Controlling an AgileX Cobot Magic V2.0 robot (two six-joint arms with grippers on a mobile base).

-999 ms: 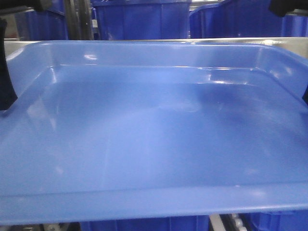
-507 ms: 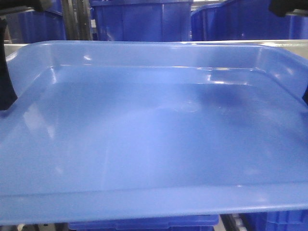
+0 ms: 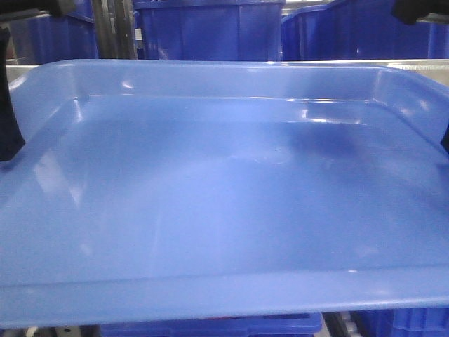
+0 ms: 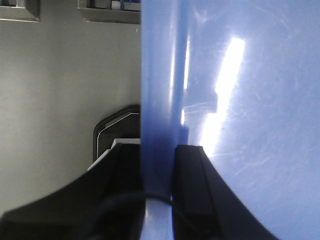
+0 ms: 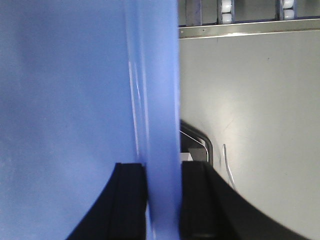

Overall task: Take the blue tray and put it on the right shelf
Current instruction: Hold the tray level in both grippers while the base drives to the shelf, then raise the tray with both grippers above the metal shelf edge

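Observation:
The blue tray (image 3: pixel 224 196) fills the front view, held level, its glossy floor and rim toward me. My left gripper (image 4: pixel 159 170) is shut on the tray's left rim (image 4: pixel 157 100), one black finger on each side of it. My right gripper (image 5: pixel 162 185) is shut on the right rim (image 5: pixel 155 90) in the same way. In the front view only dark parts of the left gripper (image 3: pixel 8 119) and right gripper (image 3: pixel 445 140) show at the frame edges. A thin strip of the right shelf's shiny steel rail (image 3: pixel 414 64) shows just beyond the tray's far rim.
Deep dark-blue crates (image 3: pixel 210 28) stand behind the rail, with a grey upright post (image 3: pixel 105 28) between them. Another dark-blue crate (image 3: pixel 210 328) shows under the tray's near edge. The wrist views show a flat grey surface (image 5: pixel 250 100) below the tray and white rollers (image 5: pixel 226 12) beyond it.
The tray's far rim still leaves a thin strip of the steel rail in view. The crates behind have shifted slightly right, and the crate under the near edge shows wider. Both grips are unchanged.

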